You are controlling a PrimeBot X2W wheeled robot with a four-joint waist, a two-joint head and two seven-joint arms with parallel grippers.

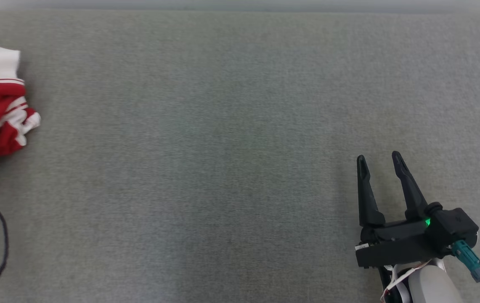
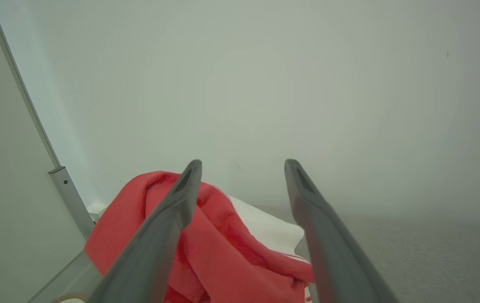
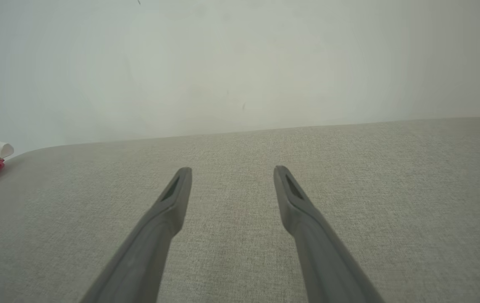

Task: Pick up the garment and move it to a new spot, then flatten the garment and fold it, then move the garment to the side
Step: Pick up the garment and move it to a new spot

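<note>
Obs. Red and white crumpled garment (image 1: 0,122) lies in a heap on the grey fabric-covered counter (image 1: 231,160), directly ahead of and below the left arm's fingers (image 2: 160,240). In the left wrist view the red folds sit between the two fingers and under them, with a white panel on the side toward the other arm.

Left arm's fingers: spread wide, nothing between the tips. One finger crosses in front of the red cloth; whether it touches the cloth cannot be told.

Right arm's fingers (image 1: 366,193): spread wide, holding nothing, hovering over bare counter. From them the garment is well apart, far off on the left arm's side.

Key relation: the left arm is clearly the nearer one. Heap is bunched and cut off by the edge of the head view, so no dependable long axis can be read; it seems to run roughly along the direction the fingers point.

Judgement: first step, the pick-up, is not yet done. The left arm looks placed to go down and close on a raised red fold.

Risk: pinching one thin layer, so the heap trails as it is lifted.
</note>
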